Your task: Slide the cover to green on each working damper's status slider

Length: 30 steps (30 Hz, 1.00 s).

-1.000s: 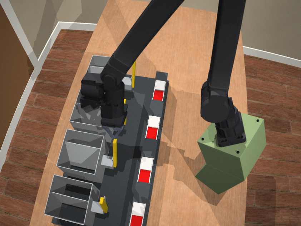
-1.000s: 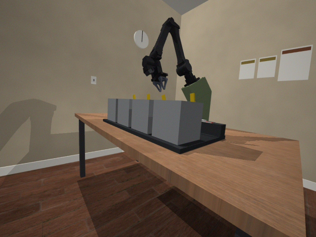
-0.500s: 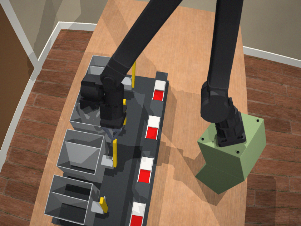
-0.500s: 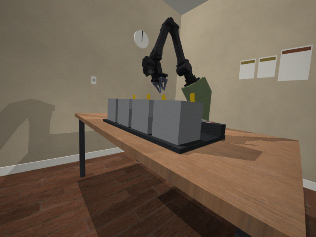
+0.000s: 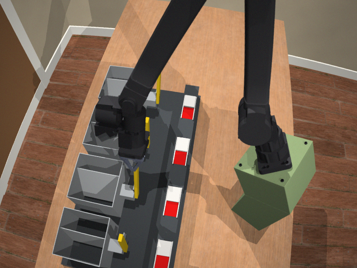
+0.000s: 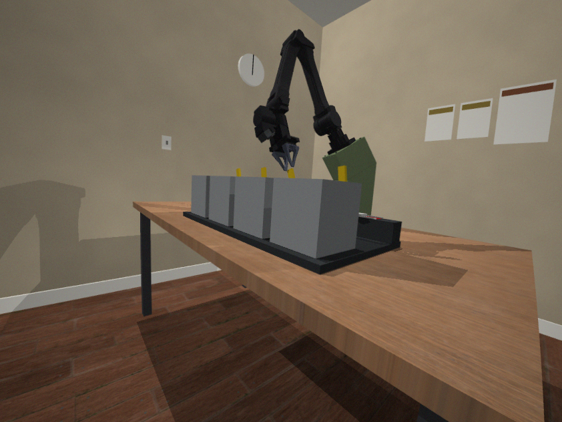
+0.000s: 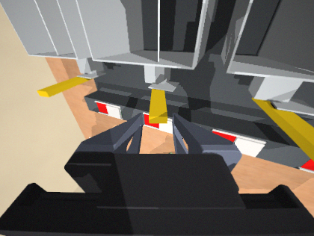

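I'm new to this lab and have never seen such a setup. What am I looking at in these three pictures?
One black robot arm stands on a green pedestal on a wooden table. One picture looks down from above, one from the room's side, one from the arm's wrist. On a dark tray stand four grey boxes, the dampers, each with a yellow lever. In front of each lies a slider; all four show red. The gripper hovers above one lever, its fingers partly open, holding nothing.
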Each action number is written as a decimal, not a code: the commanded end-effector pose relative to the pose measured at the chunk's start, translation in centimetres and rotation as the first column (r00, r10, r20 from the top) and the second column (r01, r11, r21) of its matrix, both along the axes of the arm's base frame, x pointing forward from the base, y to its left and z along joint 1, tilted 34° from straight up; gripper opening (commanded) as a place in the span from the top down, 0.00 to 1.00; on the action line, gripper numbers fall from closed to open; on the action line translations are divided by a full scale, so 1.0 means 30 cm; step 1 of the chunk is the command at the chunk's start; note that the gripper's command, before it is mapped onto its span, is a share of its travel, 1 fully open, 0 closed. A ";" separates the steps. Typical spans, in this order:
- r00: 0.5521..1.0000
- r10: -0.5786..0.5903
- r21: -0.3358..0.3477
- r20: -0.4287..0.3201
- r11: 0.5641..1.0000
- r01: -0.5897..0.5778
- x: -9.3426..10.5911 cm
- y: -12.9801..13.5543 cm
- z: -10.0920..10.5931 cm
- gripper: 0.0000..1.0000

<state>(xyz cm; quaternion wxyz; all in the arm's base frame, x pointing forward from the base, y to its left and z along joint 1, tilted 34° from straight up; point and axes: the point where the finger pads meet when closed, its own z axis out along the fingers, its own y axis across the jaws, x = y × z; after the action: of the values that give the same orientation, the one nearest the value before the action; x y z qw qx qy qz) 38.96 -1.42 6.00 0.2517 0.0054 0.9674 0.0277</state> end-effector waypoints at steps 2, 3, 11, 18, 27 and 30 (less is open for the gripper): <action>1.000 -0.003 0.003 -0.014 1.000 0.003 0.008 0.010 -0.063 0.64; 1.000 -0.005 0.003 -0.014 1.000 0.005 0.011 0.008 -0.069 0.64; 1.000 -0.001 0.003 -0.015 1.000 0.001 0.028 0.015 -0.102 0.64; 1.000 -0.001 0.002 -0.013 1.000 0.001 0.045 0.016 -0.128 0.64; 1.000 0.000 0.002 -0.008 1.000 0.000 0.060 0.016 -0.134 0.64; 1.000 -0.001 0.002 -0.008 1.000 0.001 0.062 0.014 -0.135 0.64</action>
<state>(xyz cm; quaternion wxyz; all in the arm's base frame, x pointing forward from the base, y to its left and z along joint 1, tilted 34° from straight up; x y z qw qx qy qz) 40.54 -1.25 2.58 0.2487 0.0054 0.9681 0.0281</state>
